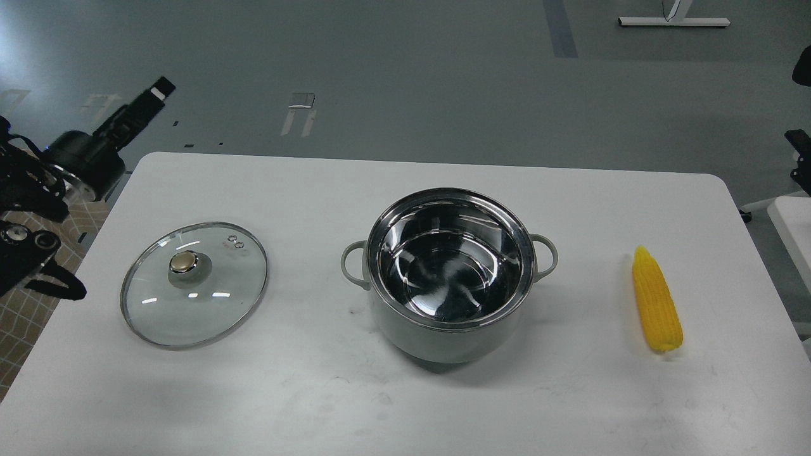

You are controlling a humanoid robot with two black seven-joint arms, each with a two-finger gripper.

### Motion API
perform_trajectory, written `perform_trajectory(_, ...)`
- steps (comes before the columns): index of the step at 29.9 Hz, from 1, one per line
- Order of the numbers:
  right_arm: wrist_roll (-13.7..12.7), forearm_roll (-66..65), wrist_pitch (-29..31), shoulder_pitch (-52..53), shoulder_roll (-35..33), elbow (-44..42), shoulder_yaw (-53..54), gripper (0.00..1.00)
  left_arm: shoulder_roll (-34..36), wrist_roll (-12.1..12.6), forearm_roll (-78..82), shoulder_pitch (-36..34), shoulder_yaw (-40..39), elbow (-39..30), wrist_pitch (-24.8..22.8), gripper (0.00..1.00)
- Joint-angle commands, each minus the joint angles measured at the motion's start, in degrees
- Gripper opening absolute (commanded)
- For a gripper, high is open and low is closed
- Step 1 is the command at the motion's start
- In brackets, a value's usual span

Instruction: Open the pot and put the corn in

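A: In the middle of the white table (317, 392), what sits there?

B: The pot (443, 342), pale grey outside, upright, lid off. Its shiny steel inside is bare, and a small loop handle sticks out on each side.

A: And the corn (657, 301)?

B: Well to the right of the pot, lying flat on the table near the right edge. Its pointed tip faces away from me, the blunt end toward me. It touches nothing else.

A: Where is the lid?

B: The glass lid (215, 304) lies flat on the table to the left of the pot, apart from it, with its brass-coloured knob (184, 261) facing up.

A: What about the arms?

B: The left gripper (155, 95) is at the far left, past the table's left edge and above the floor, pointing up and away. It holds nothing, but it is dark and seen at an angle, so I cannot tell whether its fingers are apart or together. The right gripper is out of sight but for its tip at the right edge.
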Motion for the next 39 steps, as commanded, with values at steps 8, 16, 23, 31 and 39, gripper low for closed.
perform_trajectory(8,-0.06,-26.16,0.0,-3.52,-6.57,11.14,-5.46,1.0,-6.74,0.76,-31.73,-13.55,-1.9,6.51,-13.81,0.83)
perform_trajectory(16,-0.15,-46.46,0.0,-4.66,-3.49,14.76,-21.18,1.0,-12.19,3.57,-44.15,-13.73,-10.69,6.68,-24.36,0.97)
perform_trajectory(23,-0.76,-59.48,0.0,-6.85,-0.68,12.73,-31.56,1.0,-15.18,4.28,-44.15,-13.55,-12.45,8.09,-25.77,0.97)
perform_trajectory(31,-1.03,-64.14,0.0,-8.08,0.99,9.05,-31.74,1.0,-15.0,4.28,-44.15,-11.01,-13.86,7.39,-25.77,0.97)
perform_trajectory(39,-3.13,-64.23,-0.76,-8.88,2.92,8.95,-31.66,0.53,-15.44,4.37,-43.63,-11.09,-13.6,7.39,-25.68,0.97)
